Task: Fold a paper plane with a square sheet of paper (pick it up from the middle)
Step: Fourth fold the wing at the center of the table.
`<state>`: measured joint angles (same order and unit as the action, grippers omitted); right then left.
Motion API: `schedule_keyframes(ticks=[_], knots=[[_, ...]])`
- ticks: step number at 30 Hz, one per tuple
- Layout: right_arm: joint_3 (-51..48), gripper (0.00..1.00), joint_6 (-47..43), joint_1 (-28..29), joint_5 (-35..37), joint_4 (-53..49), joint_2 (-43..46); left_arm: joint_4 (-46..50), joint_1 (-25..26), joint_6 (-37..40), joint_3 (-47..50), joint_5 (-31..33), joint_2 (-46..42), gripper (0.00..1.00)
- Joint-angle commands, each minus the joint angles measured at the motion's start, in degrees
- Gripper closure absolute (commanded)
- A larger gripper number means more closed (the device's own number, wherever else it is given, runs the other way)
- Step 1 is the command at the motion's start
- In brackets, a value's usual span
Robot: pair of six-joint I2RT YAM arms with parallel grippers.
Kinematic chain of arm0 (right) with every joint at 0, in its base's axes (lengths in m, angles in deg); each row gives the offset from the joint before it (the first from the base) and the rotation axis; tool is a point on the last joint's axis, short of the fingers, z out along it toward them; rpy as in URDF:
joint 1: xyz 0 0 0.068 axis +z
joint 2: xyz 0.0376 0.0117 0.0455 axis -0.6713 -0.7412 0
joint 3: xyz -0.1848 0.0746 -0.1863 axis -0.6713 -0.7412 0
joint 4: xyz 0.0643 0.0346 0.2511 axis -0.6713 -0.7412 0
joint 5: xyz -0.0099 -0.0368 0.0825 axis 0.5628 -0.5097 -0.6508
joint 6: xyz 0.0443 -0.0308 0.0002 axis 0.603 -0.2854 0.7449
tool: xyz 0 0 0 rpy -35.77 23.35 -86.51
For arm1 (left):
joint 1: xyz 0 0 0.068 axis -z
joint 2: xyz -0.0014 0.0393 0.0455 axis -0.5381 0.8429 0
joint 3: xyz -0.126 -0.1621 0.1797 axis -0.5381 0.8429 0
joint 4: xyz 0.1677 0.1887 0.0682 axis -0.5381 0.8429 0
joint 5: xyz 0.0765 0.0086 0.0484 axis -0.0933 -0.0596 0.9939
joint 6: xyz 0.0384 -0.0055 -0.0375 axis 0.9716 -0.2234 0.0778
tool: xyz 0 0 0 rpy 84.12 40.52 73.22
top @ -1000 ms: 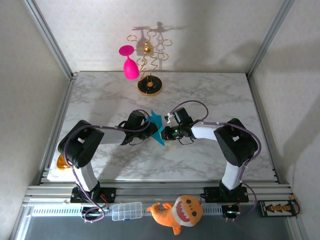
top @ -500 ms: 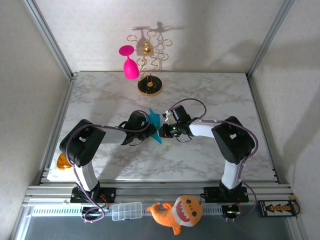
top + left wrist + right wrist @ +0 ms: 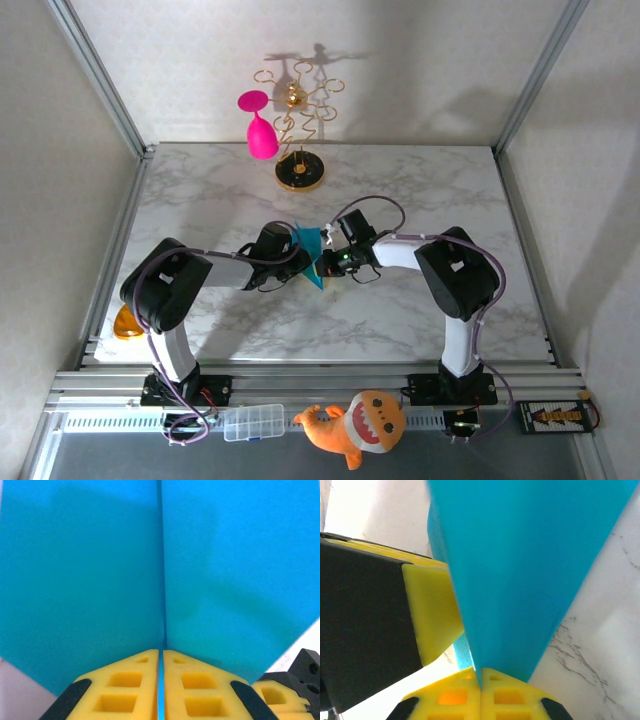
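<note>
**Top external view.** The gold stand [image 3: 299, 176] sits at the far side of the marble table [image 3: 420, 320], with a pink goblet [image 3: 261, 136] hanging just to its left. Well to the near side of the stand and roughly in line with it, the sheet of paper [image 3: 311, 252] is held up off the table. It stands on edge as a narrow turquoise shape with pointed ends. The left end effector [image 3: 299, 256] meets it from the left and the right end effector [image 3: 326, 262] from the right, and the two are almost touching. An orange plush toy [image 3: 358, 424] lies on the near rail, farthest from the stand.

**Left wrist view.** This view adds the grip itself. The left end effector [image 3: 161, 653] has its yellow pads pressed together, with only a sliver of turquoise between them. The sheet of paper [image 3: 95, 580] spreads upward from there as two flat panels, split by one straight vertical crease. Part of the other arm's yellow pad [image 3: 272, 696] shows at the lower right.

**Right wrist view.** The right end effector [image 3: 481, 674] is clamped shut on the lower tip of the sheet of paper [image 3: 520, 565], which widens upward like a wedge. The left end effector's pad [image 3: 431, 615] sits just to its left, over marble.

**Against a second ago.** The right arm has drawn in leftward and the two end effectors are closer together. The paper sits slightly further left, at about the same distance from the stand.
</note>
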<state>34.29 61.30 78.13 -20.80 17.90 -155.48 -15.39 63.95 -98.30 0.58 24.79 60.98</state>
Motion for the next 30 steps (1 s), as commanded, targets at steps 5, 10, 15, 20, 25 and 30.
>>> schedule_keyframes(ticks=[5,10,15,20,25,30], knots=[[1.75,0.95,-2.43,-0.37,-1.32,-3.37,-2.27,3.51,-0.79,1.77,-0.31,2.07,-3.33,0.89],[1.47,0.96,-2.14,-0.76,-2.17,-2.51,-1.99,3.36,-1.16,2.39,0.04,1.99,-4.16,0.88],[1.03,0.95,-2.22,-1.25,-3.32,-1.77,-1.16,2.95,-1.25,2.26,-0.13,1.29,-2.19,0.84],[0.81,0.93,-2.34,-1.48,-3.86,-1.81,-1.1,2.89,-1.25,2.03,-0.75,0.67,-1.14,0.77],[0.71,0.92,-2.33,-1.62,-3.87,-1.8,-1.18,2.79,-1.25,2.43,-0.32,0.28,-0.96,0.71],[0.78,0.92,-2.45,-1.64,-3.31,-2.16,-1.28,2.07,-1.25,2.34,0.04,-0.21,-1.11,0.69]])
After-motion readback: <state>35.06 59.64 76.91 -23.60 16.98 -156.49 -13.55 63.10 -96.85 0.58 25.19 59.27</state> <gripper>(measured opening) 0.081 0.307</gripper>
